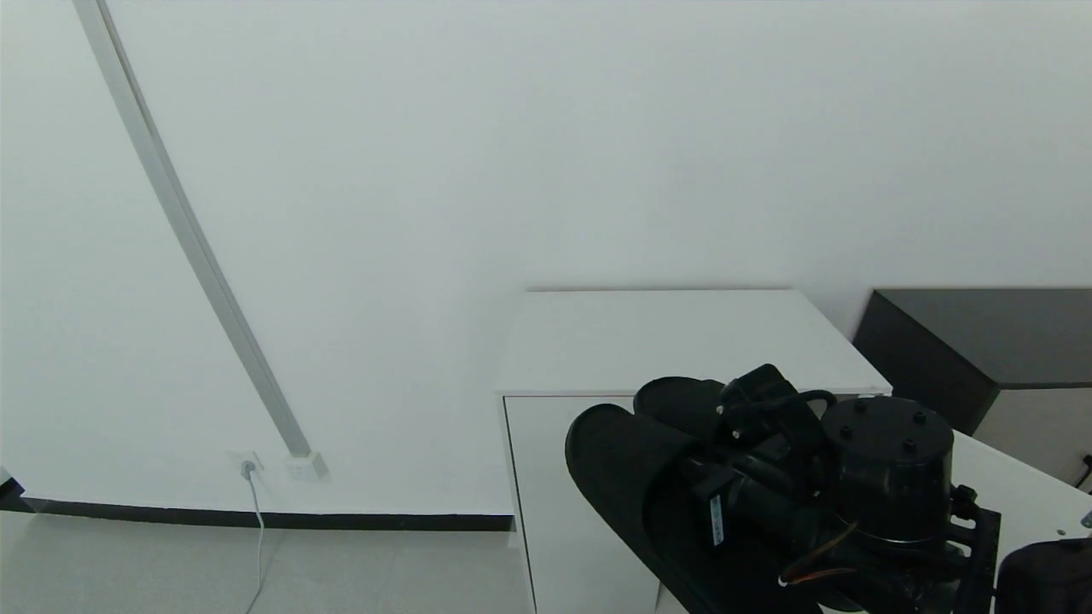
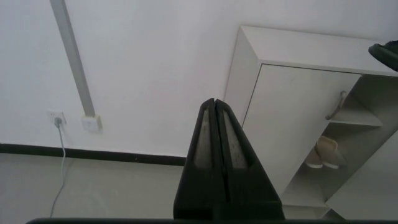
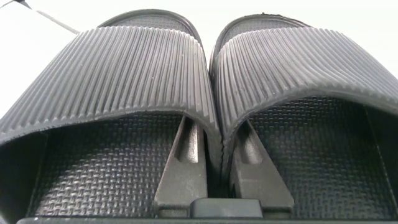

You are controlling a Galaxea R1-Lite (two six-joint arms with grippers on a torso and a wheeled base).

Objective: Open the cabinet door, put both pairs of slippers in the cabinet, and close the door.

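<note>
A pair of black ribbed slippers [image 1: 623,460] hangs in front of the white cabinet [image 1: 665,341], level with its top edge. My right gripper [image 3: 216,127] is shut on the pair, one finger inside each slipper [image 3: 143,68], pinching their inner walls together. The cabinet's left door [image 2: 292,106] is closed and carries a handle [image 2: 336,106]. Its right side stands open, and the opened door [image 1: 1015,486] shows at my right. A pair of beige slippers [image 2: 325,152] lies on a shelf inside. My left gripper [image 2: 215,106] is shut and empty, out to the left of the cabinet.
A dark grey cabinet [image 1: 981,341] stands to the right of the white one. A wall socket with a white cable [image 1: 247,467] and a slanted cable duct [image 1: 188,230] are on the wall to the left. Bare floor [image 1: 256,563] lies left of the cabinet.
</note>
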